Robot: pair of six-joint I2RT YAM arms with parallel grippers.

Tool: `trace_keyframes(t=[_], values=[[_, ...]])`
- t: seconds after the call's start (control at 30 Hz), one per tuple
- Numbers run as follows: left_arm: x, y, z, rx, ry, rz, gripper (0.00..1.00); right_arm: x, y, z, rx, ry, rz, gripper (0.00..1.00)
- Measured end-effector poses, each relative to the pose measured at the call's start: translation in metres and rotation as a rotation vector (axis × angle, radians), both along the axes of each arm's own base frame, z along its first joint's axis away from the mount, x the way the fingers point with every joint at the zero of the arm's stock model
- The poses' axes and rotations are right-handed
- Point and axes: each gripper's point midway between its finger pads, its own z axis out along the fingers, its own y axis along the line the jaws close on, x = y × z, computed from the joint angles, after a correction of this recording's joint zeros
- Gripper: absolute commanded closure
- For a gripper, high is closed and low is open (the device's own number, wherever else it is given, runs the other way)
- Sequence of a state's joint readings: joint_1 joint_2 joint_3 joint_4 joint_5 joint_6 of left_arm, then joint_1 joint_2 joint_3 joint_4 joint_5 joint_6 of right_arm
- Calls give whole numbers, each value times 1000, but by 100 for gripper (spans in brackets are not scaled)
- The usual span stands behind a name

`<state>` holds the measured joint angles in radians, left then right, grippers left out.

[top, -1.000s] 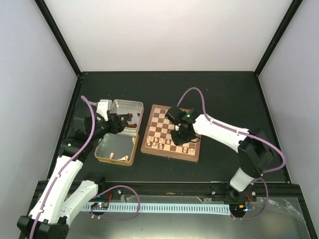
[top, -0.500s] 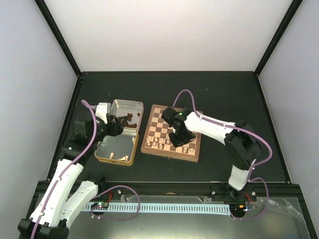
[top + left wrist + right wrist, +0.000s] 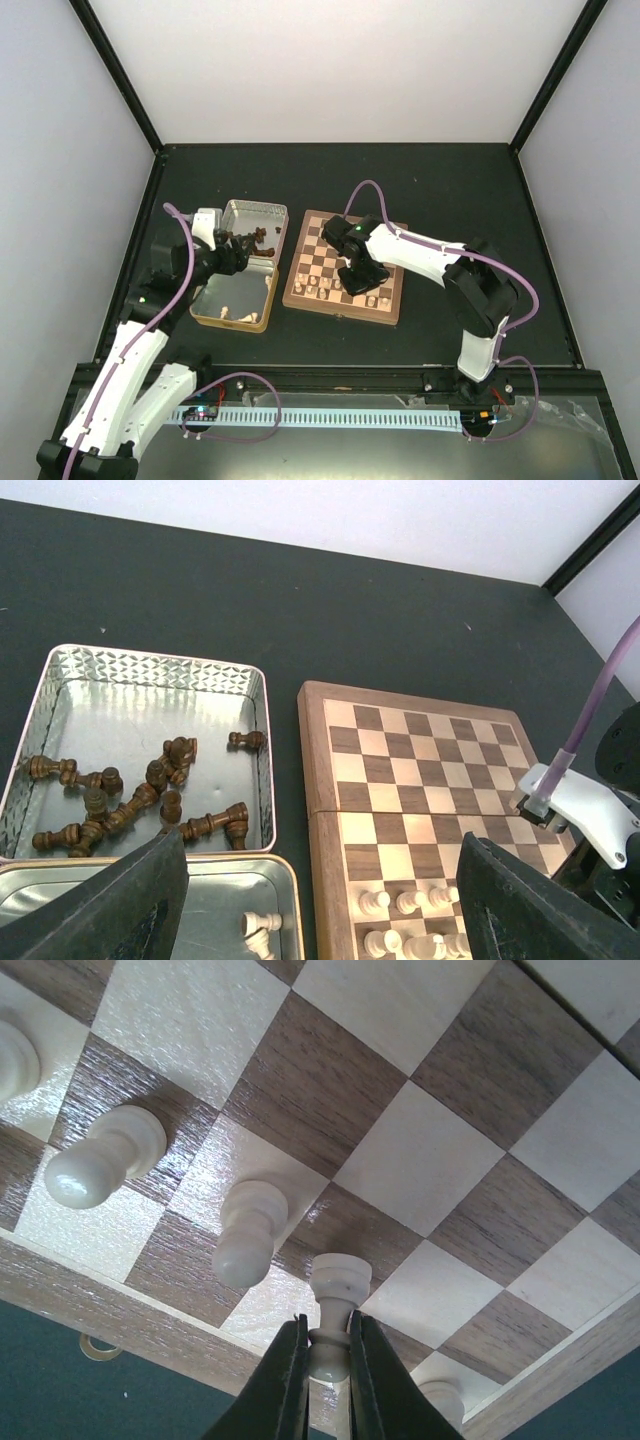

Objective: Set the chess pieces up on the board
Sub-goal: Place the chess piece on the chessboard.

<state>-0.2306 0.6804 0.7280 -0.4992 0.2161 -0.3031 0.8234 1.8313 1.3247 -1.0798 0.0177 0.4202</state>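
Black tabletop (image 3: 450, 200): right gripper (image 3: 328, 1335) low over board (image 3: 320, 240), pinching cream piece (image 3: 335, 1290) (left gripper (image 3: 320, 845) wide above tin (image 3: 150, 665)).

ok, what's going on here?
Chess setup is under way on a flat wooden chessboard. The right pincer is shut on a pale cream chess piece among other cream pieces at the board's near rows. The left pincer hangs open over a silver tin tray where the dark brown pieces lie loose; none visible on the board.
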Motion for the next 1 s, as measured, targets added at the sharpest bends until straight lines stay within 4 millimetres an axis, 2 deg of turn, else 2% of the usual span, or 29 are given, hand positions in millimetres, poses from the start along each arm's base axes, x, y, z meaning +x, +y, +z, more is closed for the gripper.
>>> trace_keyframes(t=[0.2, 0.37, 0.5, 0.73, 1.0], values=[[0, 0, -3, -4, 8, 2, 24, -1, -1, 0, -3, 3, 6, 78], [0, 0, -5, -4, 9, 2, 24, -1, -2, 0, -10, 2, 6, 76], [0, 0, -5, -5, 9, 2, 24, 0, -3, 0, -12, -1, 2, 78], [0, 0, -6, -4, 11, 3, 24, 2, -2, 0, -11, -14, -6, 90], [0, 0, -7, -4, 14, 3, 24, 5, -2, 0, -15, -29, -9, 90]])
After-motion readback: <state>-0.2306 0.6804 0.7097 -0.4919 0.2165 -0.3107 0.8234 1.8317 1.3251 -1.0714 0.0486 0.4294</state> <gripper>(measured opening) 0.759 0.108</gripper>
